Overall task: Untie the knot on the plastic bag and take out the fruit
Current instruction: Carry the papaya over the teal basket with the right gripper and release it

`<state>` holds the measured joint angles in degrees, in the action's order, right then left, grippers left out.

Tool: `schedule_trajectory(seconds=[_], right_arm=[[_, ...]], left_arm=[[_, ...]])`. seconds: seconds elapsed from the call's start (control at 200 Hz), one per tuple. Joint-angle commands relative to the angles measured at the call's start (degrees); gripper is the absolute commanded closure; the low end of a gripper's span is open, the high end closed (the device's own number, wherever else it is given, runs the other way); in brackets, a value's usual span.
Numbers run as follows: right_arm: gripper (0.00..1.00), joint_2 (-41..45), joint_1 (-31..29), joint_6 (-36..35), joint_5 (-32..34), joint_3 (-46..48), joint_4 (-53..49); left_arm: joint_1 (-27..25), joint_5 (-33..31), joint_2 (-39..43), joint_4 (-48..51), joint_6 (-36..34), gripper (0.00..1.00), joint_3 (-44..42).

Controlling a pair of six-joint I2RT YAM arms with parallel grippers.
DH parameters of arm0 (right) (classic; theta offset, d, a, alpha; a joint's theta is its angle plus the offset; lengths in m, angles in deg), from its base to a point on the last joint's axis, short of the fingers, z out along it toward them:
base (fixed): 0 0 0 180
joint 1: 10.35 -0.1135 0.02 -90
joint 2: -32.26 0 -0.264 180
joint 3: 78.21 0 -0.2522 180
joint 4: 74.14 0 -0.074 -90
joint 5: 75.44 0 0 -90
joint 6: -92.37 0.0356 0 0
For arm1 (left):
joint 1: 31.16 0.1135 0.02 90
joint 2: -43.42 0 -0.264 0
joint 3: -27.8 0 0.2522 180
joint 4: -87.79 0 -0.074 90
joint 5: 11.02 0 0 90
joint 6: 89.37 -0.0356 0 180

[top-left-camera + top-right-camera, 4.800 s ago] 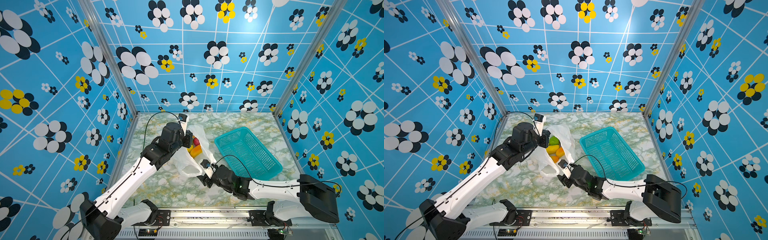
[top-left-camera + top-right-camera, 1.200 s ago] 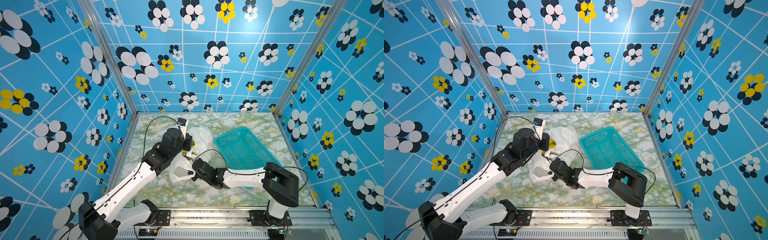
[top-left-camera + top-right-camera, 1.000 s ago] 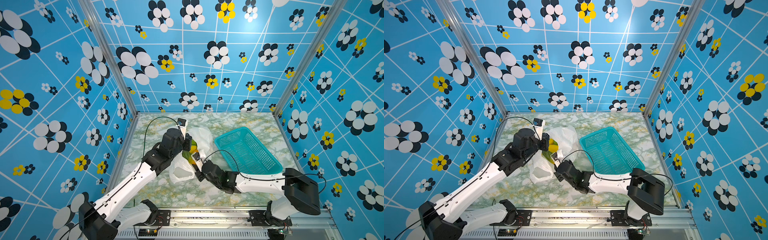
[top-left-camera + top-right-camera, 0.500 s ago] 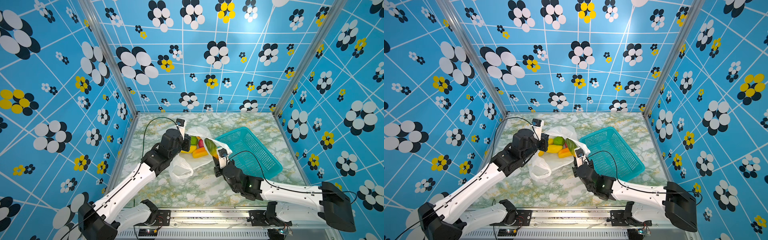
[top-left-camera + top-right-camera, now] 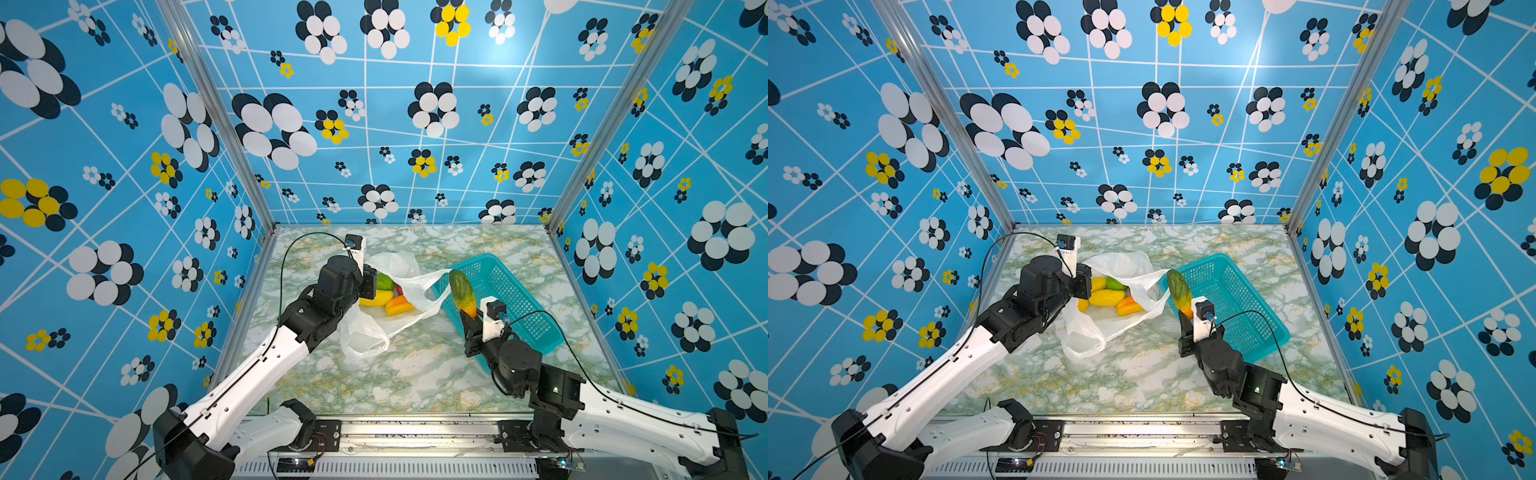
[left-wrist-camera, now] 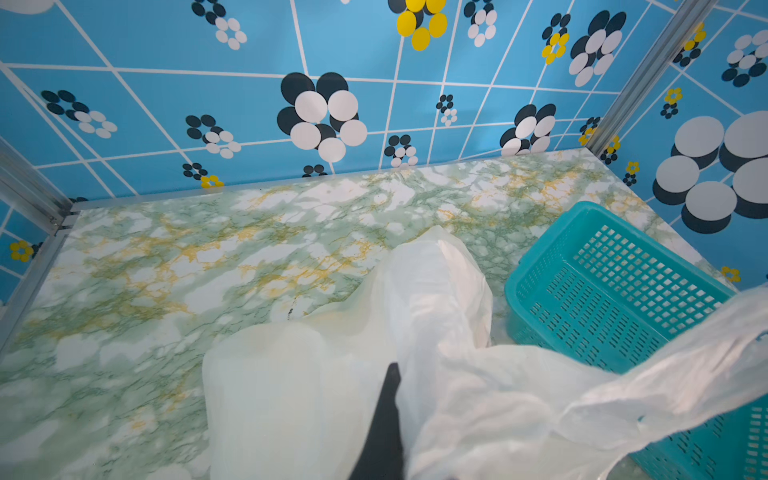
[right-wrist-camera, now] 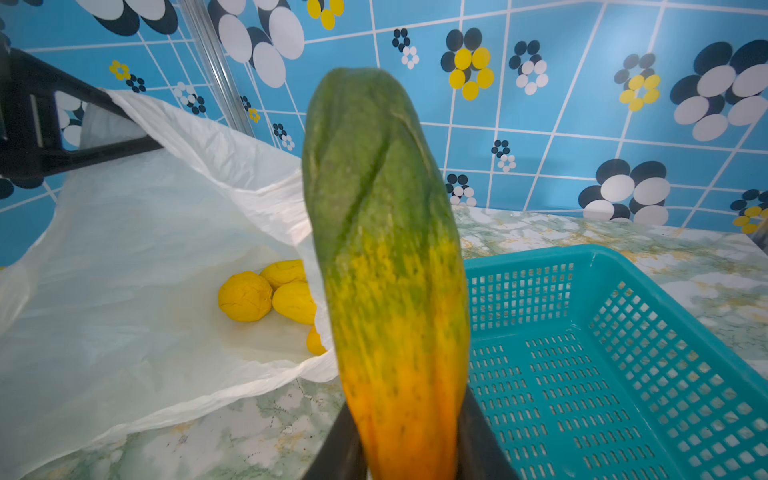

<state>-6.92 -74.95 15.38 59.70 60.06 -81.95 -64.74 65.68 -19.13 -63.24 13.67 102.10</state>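
Within the last second the right claw lifted the long green-to-orange ribbed fruit out of the thin white plastic bag and carried it rightward to the left rim of the teal mesh basket. One piece was out; yellow and orange fruits remained inside. Its jaws, partly open, clasped the fruit's orange end. The left claw, clenched, pinched the bag's left rim open.

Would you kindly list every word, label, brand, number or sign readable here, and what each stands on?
None readable: the plastic bag, teal basket, papaya and flower-patterned walls bear no text.
Any marking on the small circuit board is too small to read.
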Motion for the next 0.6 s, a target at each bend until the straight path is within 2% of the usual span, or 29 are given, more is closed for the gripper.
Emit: schedule_trajectory(seconds=[0.0,0.15,0.3,0.39,0.505,0.595], right_arm=[[1.00,6.7,2.4,2.5,1.4,0.8,-6.4],[1.00,12.8,7.6,7.3,2.1,-1.9,-18.2],[1.00,5.6,16.6,14.2,1.2,-7.5,-28.4],[1.00,-2.3,23.7,16.3,-6.5,-9.0,-28.4],[1.00,-13.5,33.6,18.1,-22.4,-10.5,-23.8],[1.00,-22.3,38.0,19.1,-27.8,-13.2,-21.9]], left_arm=[[0.5,-2.0,0.7,-0.5,0.7,1.00,3.4],[1.1,-0.3,1.6,-1.6,-0.3,1.00,4.1],[1.5,2.0,0.8,-0.2,-3.1,1.00,4.6],[1.5,3.3,1.7,0.4,-4.2,1.00,3.7],[1.6,5.5,3.3,0.7,-5.5,1.00,2.4],[1.6,5.8,4.2,0.2,-6.0,1.00,1.0]])
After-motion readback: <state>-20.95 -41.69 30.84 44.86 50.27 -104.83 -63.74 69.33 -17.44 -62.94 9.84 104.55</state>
